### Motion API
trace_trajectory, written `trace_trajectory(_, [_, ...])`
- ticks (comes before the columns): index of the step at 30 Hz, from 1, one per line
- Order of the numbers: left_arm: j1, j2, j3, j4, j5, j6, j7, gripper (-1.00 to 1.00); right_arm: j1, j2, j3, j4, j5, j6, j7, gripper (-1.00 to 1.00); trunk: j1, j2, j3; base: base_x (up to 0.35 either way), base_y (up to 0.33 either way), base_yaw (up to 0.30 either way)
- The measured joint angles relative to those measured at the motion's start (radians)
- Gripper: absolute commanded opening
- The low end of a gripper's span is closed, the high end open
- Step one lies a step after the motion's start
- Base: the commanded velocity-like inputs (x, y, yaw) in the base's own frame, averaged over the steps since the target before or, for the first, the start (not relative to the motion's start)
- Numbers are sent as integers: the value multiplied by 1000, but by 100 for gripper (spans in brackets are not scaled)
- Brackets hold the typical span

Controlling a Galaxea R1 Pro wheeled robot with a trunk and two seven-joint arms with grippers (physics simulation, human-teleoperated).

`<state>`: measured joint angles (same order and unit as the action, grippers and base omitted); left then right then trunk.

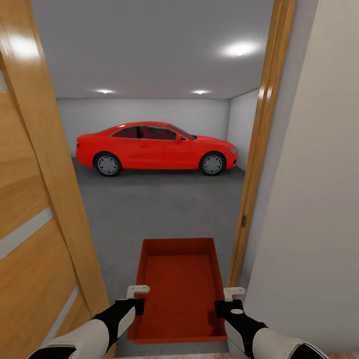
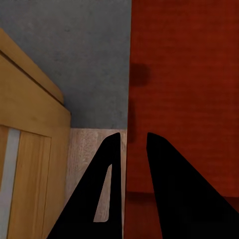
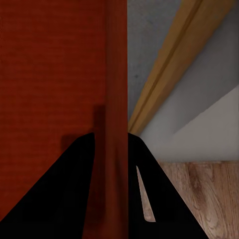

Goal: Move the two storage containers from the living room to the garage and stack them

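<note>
Storage container held lengthwise, pointing toward red car

Home doorway opening into a garage: red coupe car sitting on the dark grey concrete floor, plain white walls, ceiling spotlights glowing, wooden door standing open at left, wood door frame at right, wood-plank flooring showing underfoot.

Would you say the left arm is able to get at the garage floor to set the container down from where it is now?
Probably yes: the left gripper grips the container wall in the doorway, and bare floor lies ahead.
</note>
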<state>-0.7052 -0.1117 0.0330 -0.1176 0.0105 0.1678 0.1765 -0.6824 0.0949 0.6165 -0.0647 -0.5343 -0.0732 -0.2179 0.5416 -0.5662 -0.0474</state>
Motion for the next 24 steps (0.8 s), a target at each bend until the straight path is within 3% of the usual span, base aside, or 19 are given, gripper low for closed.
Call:
trace_trajectory(18, [0, 0, 0, 0, 1, 0, 0, -100, 0, 0, 0, 0, 0, 0, 1, -100, 0, 0, 0, 3, 0, 0])
trace_trajectory(24, [0, -7, -2, 0, 3, 1, 11, -100, 0, -7, -2, 1, 0, 0, 12, -100, 0, 0, 0, 207, 46, 0])
